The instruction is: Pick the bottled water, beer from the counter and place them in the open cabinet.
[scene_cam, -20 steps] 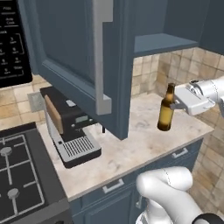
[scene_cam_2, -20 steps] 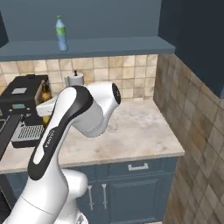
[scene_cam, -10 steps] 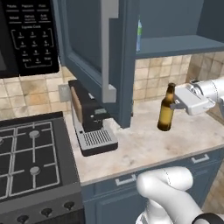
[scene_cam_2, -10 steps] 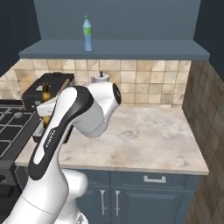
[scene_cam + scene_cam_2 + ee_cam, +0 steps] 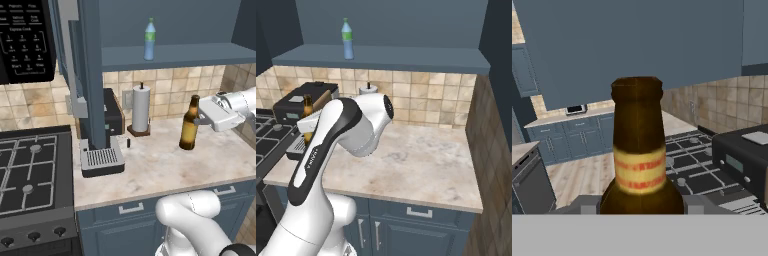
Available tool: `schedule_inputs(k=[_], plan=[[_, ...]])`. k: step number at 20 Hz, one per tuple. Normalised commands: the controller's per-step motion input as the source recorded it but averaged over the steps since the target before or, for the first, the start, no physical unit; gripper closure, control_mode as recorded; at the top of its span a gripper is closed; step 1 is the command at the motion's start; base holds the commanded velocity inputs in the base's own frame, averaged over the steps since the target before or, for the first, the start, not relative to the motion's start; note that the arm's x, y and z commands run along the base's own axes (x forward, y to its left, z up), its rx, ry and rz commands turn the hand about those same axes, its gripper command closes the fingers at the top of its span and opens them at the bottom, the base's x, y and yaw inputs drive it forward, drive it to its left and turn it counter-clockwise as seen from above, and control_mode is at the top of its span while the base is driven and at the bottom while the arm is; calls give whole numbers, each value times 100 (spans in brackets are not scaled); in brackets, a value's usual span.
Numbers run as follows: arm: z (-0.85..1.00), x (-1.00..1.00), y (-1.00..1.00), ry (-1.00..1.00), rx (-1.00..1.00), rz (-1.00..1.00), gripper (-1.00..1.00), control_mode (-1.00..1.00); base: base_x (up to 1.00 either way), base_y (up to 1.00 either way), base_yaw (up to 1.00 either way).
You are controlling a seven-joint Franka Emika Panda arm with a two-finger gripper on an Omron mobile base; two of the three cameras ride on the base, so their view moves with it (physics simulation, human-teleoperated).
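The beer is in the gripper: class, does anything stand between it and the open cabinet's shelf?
Nothing visible blocks the way. The gripper holds the beer over the counter, below the shelf's front edge. The bottled water stands to one side on the shelf, which has bare space beside it.

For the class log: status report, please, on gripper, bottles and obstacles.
Gripper shut on beer, upright above counter. Bottled water on open cabinet shelf. Nothing blocking.

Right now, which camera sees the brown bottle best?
The left base view: the whole beer bottle stands upright above the counter, pinched by the claw. The hand view shows its neck and label close up; the right base view, a sliver behind the arm.
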Motion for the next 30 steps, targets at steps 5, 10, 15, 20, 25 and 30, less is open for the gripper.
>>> schedule_inputs(k=[5, 10, 15, 20, 25, 30], plan=[[0, 0, 0, 0, 0, 0, 100, 100, 25, -10, 2], [0, 0, 0, 0, 0, 0, 100, 100, 75, -15, 0], [0, 0, 0, 0, 0, 0, 100, 100, 67, -10, 0], [0, 0, 0, 0, 0, 0, 100, 100, 55, -17, 0], [0, 0, 0, 0, 0, 0, 100, 100, 80, -37, 2], [0, 0, 0, 0, 0, 0, 100, 100, 45, -13, 2]])
